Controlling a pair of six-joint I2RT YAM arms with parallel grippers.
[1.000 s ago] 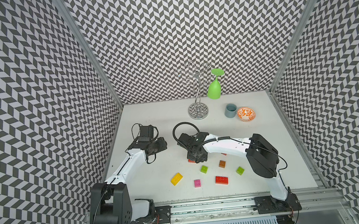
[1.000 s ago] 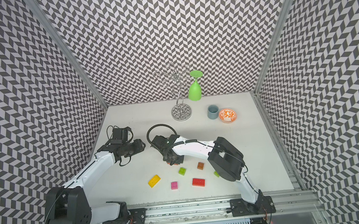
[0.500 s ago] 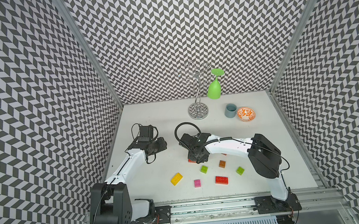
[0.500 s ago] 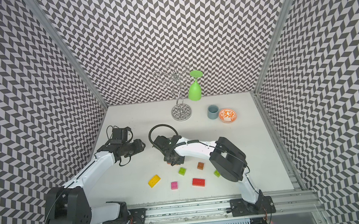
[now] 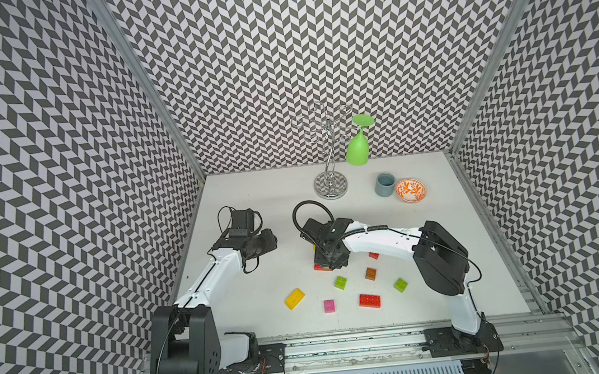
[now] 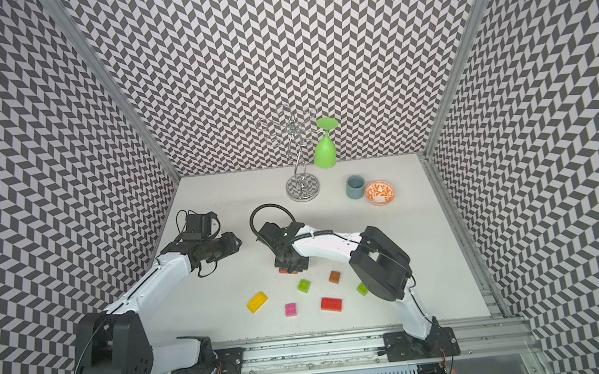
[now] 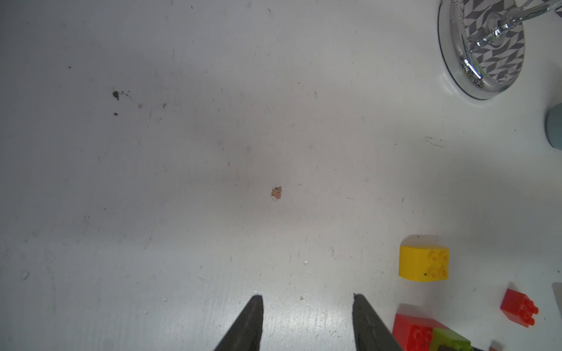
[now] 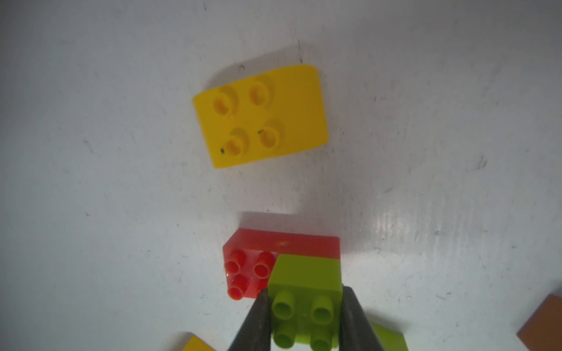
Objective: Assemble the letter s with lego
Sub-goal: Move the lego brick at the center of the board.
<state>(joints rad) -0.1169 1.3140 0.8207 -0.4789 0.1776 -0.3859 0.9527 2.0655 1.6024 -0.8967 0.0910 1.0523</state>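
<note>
My right gripper (image 8: 305, 290) is shut on a lime green brick (image 8: 305, 273) that sits on one end of a long red brick (image 8: 273, 246) mid-table; in both top views the gripper (image 5: 329, 263) (image 6: 290, 265) covers this stack. A yellow rounded brick (image 8: 261, 115) lies just beyond it. Loose lego nearer the front: yellow (image 5: 295, 298), pink (image 5: 329, 305), long red (image 5: 369, 300), two green (image 5: 341, 282) (image 5: 400, 285), brown (image 5: 370, 273), small red (image 5: 373, 255). My left gripper (image 7: 305, 296) hovers to the left (image 5: 273, 241), jaws about a brick's width apart over bare table, holding nothing.
At the back stand a chrome glass rack (image 5: 331, 188) with a green glass (image 5: 357, 148) hanging upside down, a grey cup (image 5: 384, 184) and an orange patterned bowl (image 5: 410, 190). Patterned walls close in the table on three sides.
The left arm has drawn back slightly. The right gripper stays shut on the green brick at the stack, and the loose bricks have not moved.
</note>
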